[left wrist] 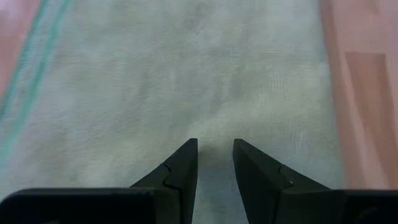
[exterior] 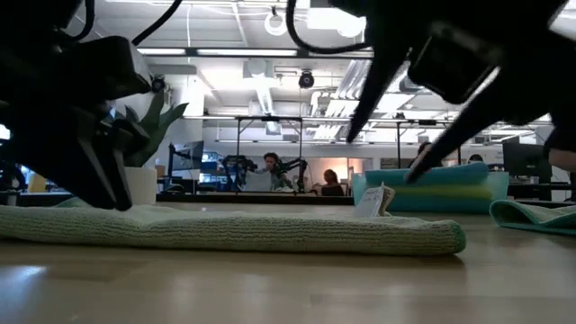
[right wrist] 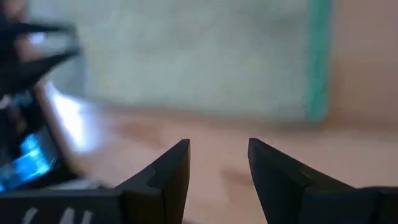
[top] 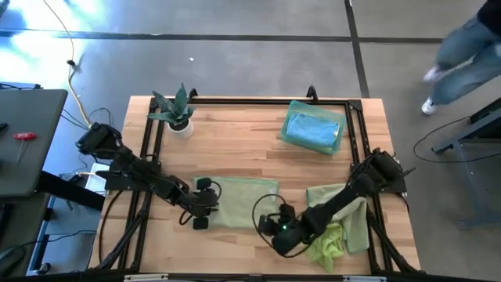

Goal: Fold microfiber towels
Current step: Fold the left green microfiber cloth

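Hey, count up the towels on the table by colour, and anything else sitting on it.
Pale sage green towel, flat: 1
Sage green towel under the right arm: 1
Lime green towel, crumpled: 1
Folded stack, light blue top with a green layer beneath: 1 stack; exact towel count unclear
Potted plant: 1
Total: 5 items

You have bare wood across the middle of the table [top: 235, 145], between the potted plant [top: 178, 113] at the far left and the stack of folded blue towels [top: 313, 129] at the far right. Near you it is crowded: the sage green towel [top: 244, 202] lies flat between the two arms, the left gripper [top: 202, 205] at its left edge, the right gripper [top: 275, 225] just off its right corner. The lime and green towels [top: 337, 231] fill the near right corner under the right arm.
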### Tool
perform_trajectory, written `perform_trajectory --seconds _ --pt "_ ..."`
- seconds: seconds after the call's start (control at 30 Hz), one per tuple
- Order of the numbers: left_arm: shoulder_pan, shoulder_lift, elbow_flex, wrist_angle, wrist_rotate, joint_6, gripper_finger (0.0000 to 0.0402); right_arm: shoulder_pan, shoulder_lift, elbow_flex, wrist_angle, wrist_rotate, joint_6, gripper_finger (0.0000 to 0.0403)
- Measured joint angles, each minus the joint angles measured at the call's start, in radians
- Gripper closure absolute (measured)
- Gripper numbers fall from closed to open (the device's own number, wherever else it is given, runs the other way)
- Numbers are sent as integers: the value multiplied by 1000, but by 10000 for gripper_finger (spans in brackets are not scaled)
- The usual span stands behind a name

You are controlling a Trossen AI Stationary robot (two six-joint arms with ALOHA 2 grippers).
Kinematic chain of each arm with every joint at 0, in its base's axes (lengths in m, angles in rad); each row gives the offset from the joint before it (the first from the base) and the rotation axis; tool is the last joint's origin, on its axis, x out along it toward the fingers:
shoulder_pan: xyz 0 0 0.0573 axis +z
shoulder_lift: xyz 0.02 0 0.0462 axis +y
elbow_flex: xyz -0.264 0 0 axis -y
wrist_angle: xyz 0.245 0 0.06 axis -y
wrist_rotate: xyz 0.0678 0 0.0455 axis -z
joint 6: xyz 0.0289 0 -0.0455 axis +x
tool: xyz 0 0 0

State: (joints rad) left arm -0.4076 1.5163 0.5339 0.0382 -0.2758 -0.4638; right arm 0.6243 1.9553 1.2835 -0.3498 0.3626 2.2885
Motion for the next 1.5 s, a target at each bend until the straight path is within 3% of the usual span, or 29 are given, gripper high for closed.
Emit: perform_trajectory --seconds 0.17,0.3,0.57,1.3,1.5 --pt "-19 33 0 86 3 -9 310 -12 3 -2 -39 -96 4 250" --pt "-25 35 1 104 3 -16 310 7 4 -2 -23 -80 6 250" --pt "-24 35 1 126 -5 -16 310 7 5 -2 -188 -147 7 250" --pt "-24 35 0 117 8 -49 310 -35 77 -1 -136 -44 -5 251" --pt "-24 35 0 117 12 -49 310 -38 79 -4 -115 2 -20 285"
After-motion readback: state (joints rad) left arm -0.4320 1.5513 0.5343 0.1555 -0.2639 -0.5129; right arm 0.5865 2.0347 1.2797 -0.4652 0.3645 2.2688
